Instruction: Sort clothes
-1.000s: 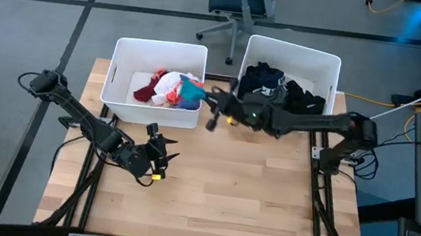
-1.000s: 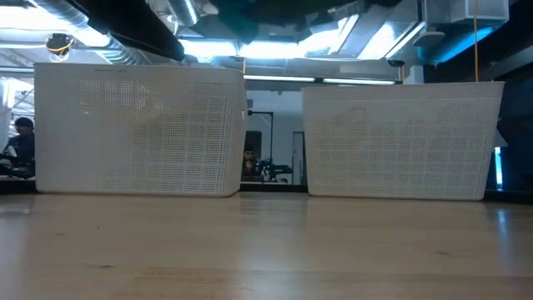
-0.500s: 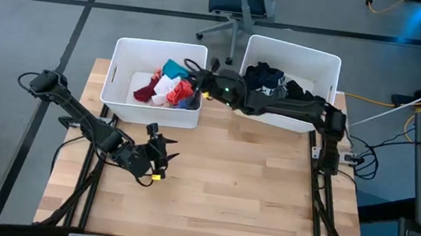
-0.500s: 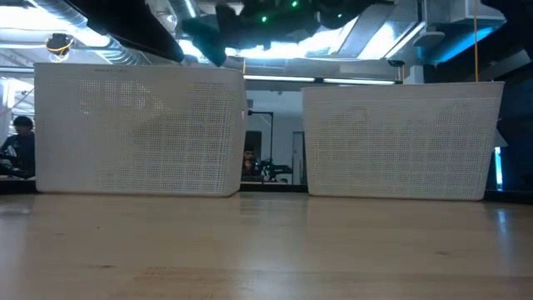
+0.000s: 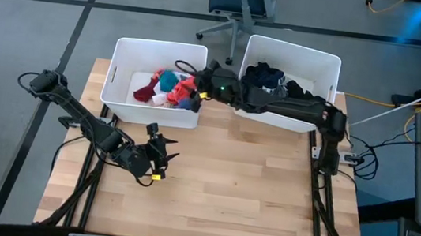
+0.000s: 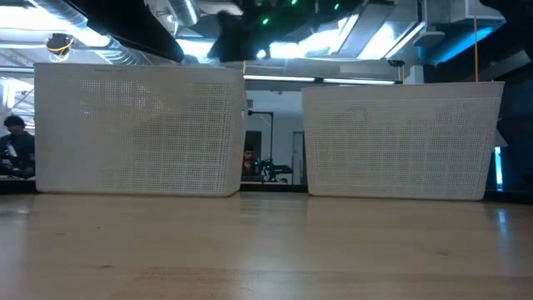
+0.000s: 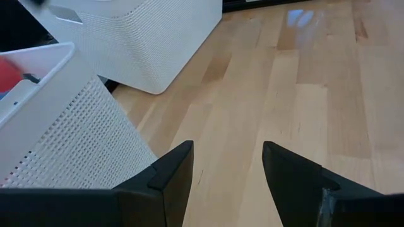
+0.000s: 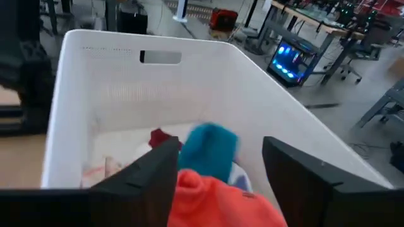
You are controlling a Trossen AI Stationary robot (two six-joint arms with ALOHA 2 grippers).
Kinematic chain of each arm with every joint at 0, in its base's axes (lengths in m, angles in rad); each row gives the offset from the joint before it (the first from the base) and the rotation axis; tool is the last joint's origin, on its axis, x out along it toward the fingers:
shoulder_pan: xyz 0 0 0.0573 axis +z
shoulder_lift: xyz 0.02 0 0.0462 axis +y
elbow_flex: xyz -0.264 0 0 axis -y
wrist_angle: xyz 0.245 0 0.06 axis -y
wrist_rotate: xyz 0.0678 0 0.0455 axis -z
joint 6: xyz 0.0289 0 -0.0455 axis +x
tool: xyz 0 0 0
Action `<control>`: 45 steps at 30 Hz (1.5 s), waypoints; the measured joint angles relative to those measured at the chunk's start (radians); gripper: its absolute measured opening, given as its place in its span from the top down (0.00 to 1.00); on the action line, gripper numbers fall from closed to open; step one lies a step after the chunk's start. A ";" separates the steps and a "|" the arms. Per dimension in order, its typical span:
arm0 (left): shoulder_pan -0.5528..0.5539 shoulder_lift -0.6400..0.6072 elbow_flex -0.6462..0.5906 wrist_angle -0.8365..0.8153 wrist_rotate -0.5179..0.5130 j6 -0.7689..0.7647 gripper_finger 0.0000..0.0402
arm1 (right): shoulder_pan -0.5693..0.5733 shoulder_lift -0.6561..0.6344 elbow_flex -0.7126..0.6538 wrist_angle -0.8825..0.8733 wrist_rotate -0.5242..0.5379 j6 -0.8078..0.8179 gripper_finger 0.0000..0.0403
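Coloured clothes lie heaped in the left white bin point(image 5: 120, 76): a teal garment point(image 5: 174, 76), a maroon one point(image 5: 145, 93), white ones and an orange-red one point(image 5: 185, 94). Black clothes point(image 5: 267, 78) fill the right white bin point(image 5: 327, 68). My right gripper point(image 5: 198, 86) hangs open over the left bin's right side. In its wrist view the teal garment point(image 8: 211, 151) and the orange-red one point(image 8: 221, 198) sit past the parted fingers point(image 8: 163, 170). My left gripper point(image 5: 160, 154) stands open over the bare table, in front of the left bin.
Both bins stand side by side at the table's far edge, with a narrow gap point(image 6: 273, 167) between them. The wooden tabletop point(image 5: 249, 194) spreads out in front of them. An office chair point(image 5: 239, 2) stands beyond the table. A person point(image 6: 12, 142) sits far off in the room.
My right gripper has carried the teal garment from the gap between the bins toward the table's left and far edge, over the left bin. The garment hung above the bin's rim half a second ago. It has now left the fingers and lies in the bin.
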 joint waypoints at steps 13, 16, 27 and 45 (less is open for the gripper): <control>-0.001 0.000 0.000 0.002 0.000 0.048 0.55 | 0.196 -0.359 0.002 -0.662 0.062 0.048 0.45; 0.000 0.000 0.000 0.003 0.000 0.061 0.55 | 0.267 -0.416 0.001 -0.867 0.060 0.127 0.49; 0.070 -0.117 -0.019 -0.047 0.158 0.185 0.62 | 0.458 -0.758 -0.458 -0.844 0.075 0.303 0.72; 0.203 -0.604 -0.540 0.592 0.481 0.277 0.96 | 0.642 -1.454 -1.144 -0.373 0.043 0.394 0.91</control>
